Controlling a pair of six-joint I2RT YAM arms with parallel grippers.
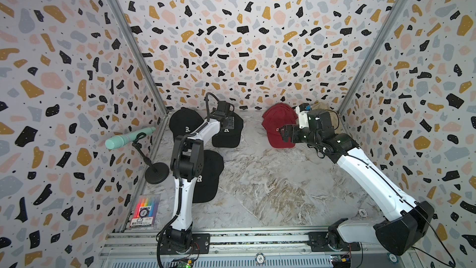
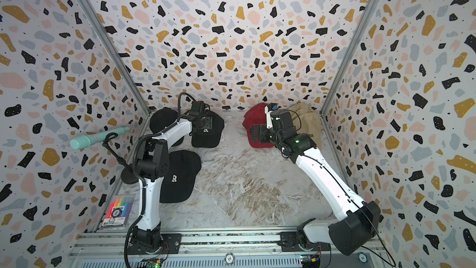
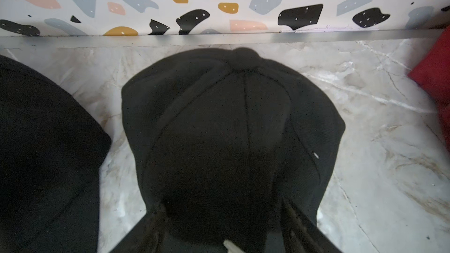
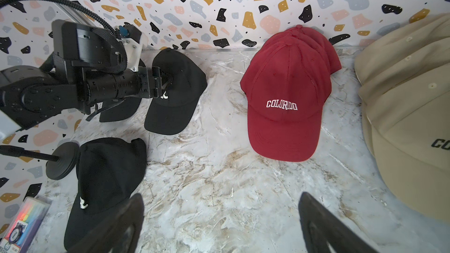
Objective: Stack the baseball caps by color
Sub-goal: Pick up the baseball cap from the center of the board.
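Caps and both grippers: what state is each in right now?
Red caps, nested in one stack.
Tan caps, nested in one stack.
Middle black cap, on the table, unstacked.
Corner black cap, alone, unstacked.
Near black cap, alone, unstacked.
Left gripper, astride the middle black cap; grip unclear.
Right gripper, open, empty.

Three black caps point(image 1: 210, 171) with a white letter R at the left in both top views; dark red caps point(image 1: 279, 125) with white lettering and tan caps point(image 2: 313, 122) at the right. Grey-white marbled tabletop point(image 1: 270, 181). Walls point(image 1: 231, 34) speckled black, mustard, pink, grey. Mint-green microphone point(image 1: 123, 139).
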